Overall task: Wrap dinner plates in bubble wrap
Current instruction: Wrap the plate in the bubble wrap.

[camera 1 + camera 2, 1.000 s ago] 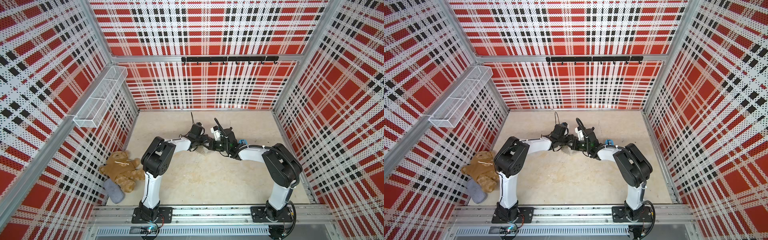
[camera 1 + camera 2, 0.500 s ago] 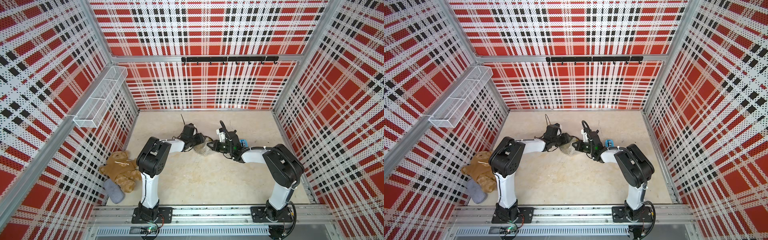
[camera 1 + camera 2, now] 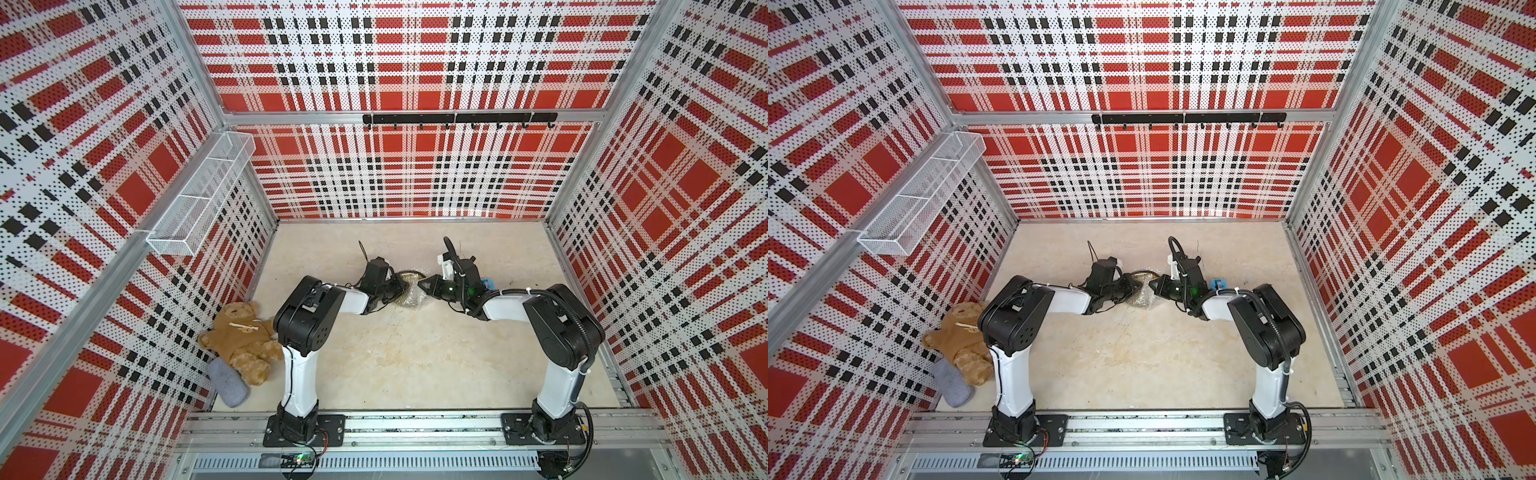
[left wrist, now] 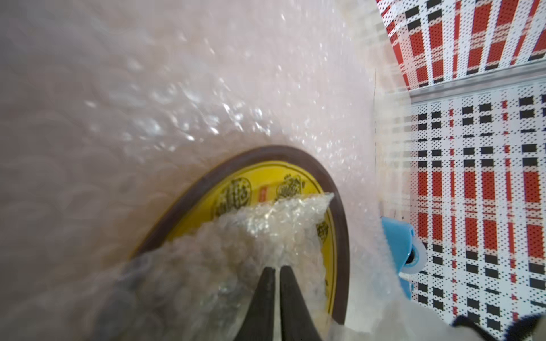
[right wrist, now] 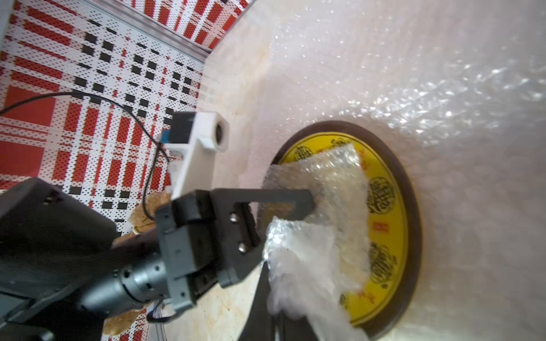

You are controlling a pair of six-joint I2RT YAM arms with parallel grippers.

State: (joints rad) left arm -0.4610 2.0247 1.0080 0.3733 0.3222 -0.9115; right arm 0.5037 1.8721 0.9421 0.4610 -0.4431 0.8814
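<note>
A: Okay, plate location?

B: Yellow plate (image 4: 267,175) with a dark rim and dark ornaments, flat on the bubble wrap (image 4: 177,103), mid-tabletop (image 3: 395,353), between the two arms. Mostly hidden by the grippers in both top views.

A: Left gripper?

B: Left gripper (image 4: 277,269) is clenched on a folded flap of the wrap (only a thin slit shows between the jaws). The flap lies over part of the plate's face; the rest of the pattern shows.

A: Right?

B: Right gripper (image 3: 422,285) is clamped too. In the right wrist view a second flap bunches up at its tips and looks pinched there, blurry though.

A: Anything else?

B: Blue tape dispenser (image 4: 397,245) near the plate, by the right arm. Teddy bear (image 3: 243,336) against the left wall, grey cloth item (image 3: 227,382) just beside it.
</note>
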